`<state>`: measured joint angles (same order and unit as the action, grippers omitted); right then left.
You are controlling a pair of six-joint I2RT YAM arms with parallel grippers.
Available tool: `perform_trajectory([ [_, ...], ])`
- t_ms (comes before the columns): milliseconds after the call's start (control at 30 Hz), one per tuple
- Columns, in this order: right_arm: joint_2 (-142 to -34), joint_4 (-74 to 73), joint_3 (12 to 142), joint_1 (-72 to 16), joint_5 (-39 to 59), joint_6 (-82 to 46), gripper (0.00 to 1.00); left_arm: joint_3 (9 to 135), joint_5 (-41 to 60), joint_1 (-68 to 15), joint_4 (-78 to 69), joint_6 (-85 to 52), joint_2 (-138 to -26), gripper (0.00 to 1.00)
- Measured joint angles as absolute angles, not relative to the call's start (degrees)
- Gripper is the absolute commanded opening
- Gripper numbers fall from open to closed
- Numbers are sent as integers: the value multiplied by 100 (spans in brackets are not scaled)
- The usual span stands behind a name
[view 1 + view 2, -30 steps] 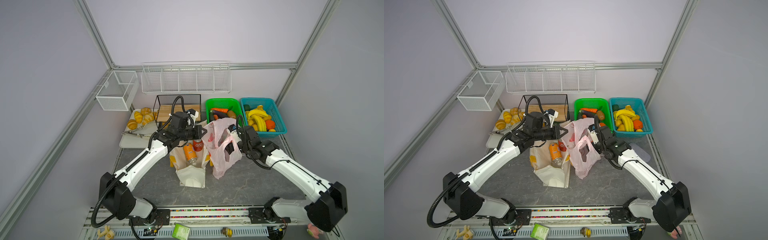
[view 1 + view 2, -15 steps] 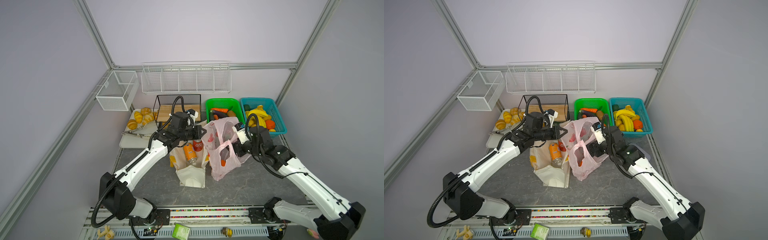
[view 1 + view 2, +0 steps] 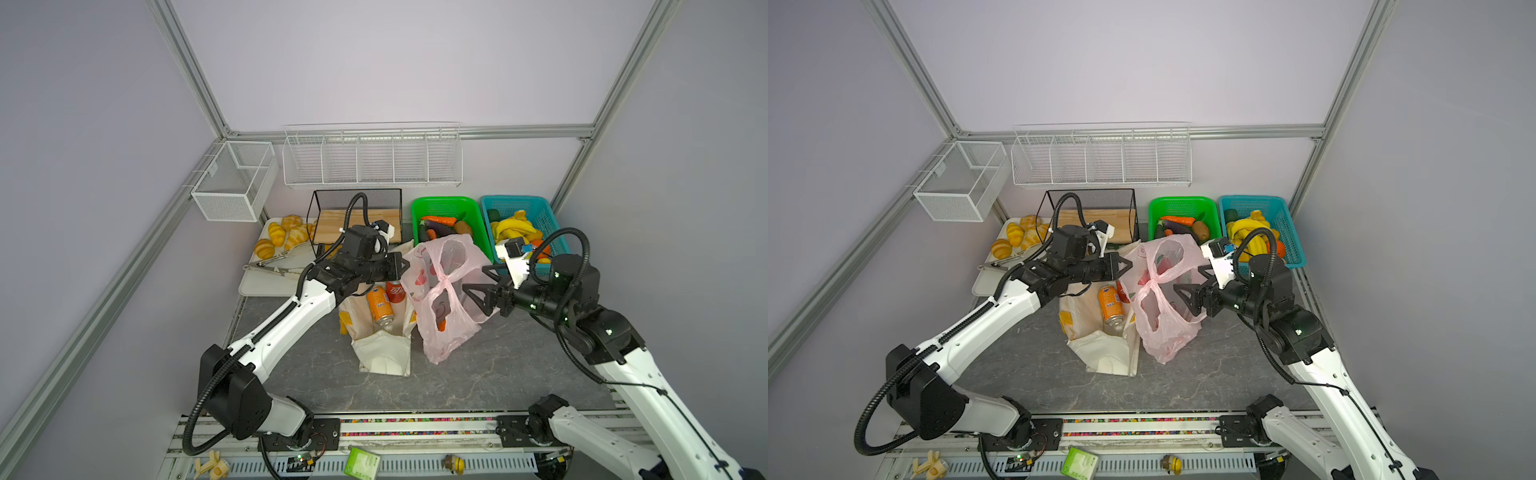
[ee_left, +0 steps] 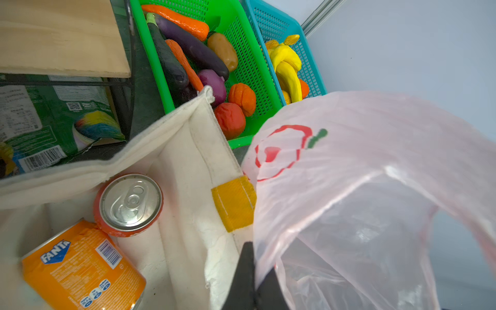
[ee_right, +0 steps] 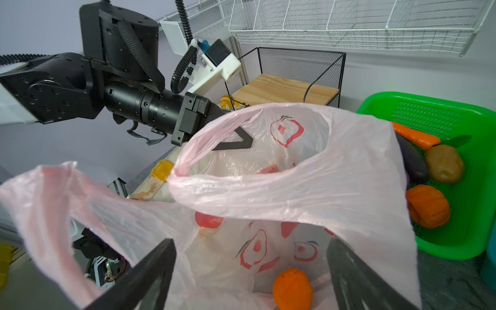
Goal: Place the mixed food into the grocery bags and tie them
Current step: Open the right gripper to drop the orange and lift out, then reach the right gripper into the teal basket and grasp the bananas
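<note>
The pink bag (image 3: 446,328) stands on the table (image 3: 498,374) between the two arms, pressed against the tote (image 3: 384,353). The left gripper (image 3: 401,266) is closed, pinching the bag's rim on the tote side. The left wrist view shows the thin film caught between its black fingers (image 4: 245,268).

The right gripper (image 3: 473,277) sits at the opposite side of the bag with its jaws spread wide, gripping nothing. In the right wrist view the film drapes across the gap, and both fingers show in front of the plastic. In both top views the bag's two handle loops are drawn together into a twist over its mouth.

An orange fruit (image 5: 292,290) lies near the bottom of the bag, with something red higher up that I can't make out.

The tote slumps open on the table. The orange can (image 3: 379,305) lies on its side inside it, and the red can (image 3: 395,291) is just beyond, touching it. The green basket (image 3: 415,216) of vegetables sits behind the bag.
</note>
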<state>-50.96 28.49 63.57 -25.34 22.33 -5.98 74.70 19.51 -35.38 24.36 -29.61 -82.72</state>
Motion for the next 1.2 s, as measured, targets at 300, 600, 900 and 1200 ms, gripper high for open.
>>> perform_trajectory([
  [300, -4928, 2899, 6440, -1612, 2261, -1015, 92, 7470, 1922, -3487, 2477, -2943, -8272, 0],
  [600, -6670, 2663, 6818, 587, 1378, -1804, 95, 7470, 1931, -3485, 2471, -2945, -8272, 0],
  [900, -9306, 2939, 8167, 628, -217, -1063, 95, 7470, 1935, -3485, 2432, -2945, -8228, 0],
  [1200, -10711, 3557, 9426, 532, -1020, -231, 90, 7470, 1944, -3485, 2425, -2943, -8228, 0],
])
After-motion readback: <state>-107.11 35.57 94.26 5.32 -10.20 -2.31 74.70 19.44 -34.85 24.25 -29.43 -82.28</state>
